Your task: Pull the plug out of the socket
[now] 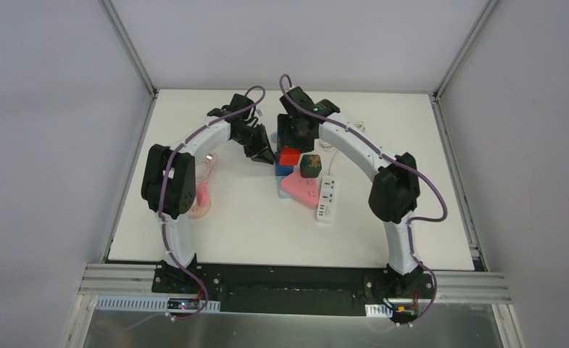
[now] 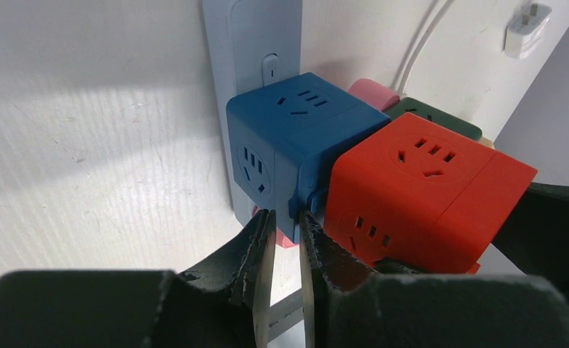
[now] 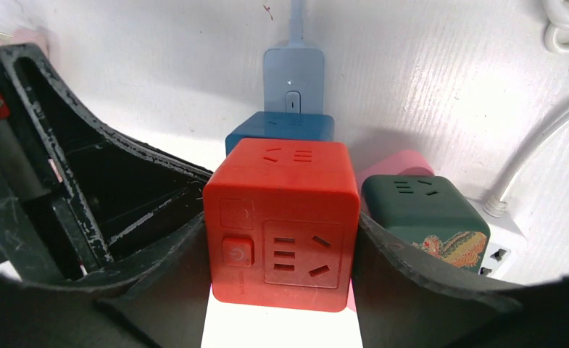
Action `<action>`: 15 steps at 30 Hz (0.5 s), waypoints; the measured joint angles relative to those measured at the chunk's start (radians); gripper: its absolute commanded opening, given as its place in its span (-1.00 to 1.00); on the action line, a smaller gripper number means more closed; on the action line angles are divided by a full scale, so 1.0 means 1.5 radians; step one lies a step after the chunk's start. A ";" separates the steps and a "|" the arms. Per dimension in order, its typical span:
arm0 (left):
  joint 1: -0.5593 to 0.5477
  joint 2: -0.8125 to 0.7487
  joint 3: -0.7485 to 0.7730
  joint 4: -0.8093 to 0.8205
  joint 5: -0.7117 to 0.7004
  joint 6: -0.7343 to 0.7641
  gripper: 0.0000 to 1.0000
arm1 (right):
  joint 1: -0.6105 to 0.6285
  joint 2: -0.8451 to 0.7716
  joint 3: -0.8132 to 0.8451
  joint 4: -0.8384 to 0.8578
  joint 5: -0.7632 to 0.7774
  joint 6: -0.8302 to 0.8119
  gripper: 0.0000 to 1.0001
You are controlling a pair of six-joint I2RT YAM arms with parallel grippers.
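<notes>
Near the middle of the table [image 1: 238, 217], toward its far edge, the right gripper [image 3: 281, 246] clamps the red cube [image 3: 281, 210] by its sides. The red cube butts against the blue cube [image 2: 288, 138]. The left gripper [image 2: 286, 235] has its jaws almost pressed together at the blue cube's lower edge, with nothing visible between them.

Green cube [image 3: 419, 210] and blue cube [image 3: 281, 132] crowd the red cube [image 3: 281, 217]
</notes>
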 measured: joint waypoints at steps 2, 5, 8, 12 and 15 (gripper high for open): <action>0.002 0.000 0.000 0.003 -0.005 0.000 -0.64 | -0.003 0.056 0.097 -0.073 -0.006 0.001 -1.00; 0.006 0.002 -0.001 0.003 -0.004 -0.001 -0.64 | -0.005 0.070 0.118 -0.091 -0.018 -0.001 -1.00; 0.006 0.002 -0.002 0.003 -0.006 -0.001 -0.64 | -0.008 0.041 0.062 -0.046 -0.025 -0.003 -1.00; 0.004 0.002 -0.002 0.006 0.000 -0.003 -0.64 | -0.012 -0.021 -0.046 0.042 -0.031 -0.010 -1.00; 0.004 0.002 -0.002 0.005 0.003 -0.003 -0.64 | -0.012 -0.053 -0.103 0.099 -0.040 -0.029 -1.00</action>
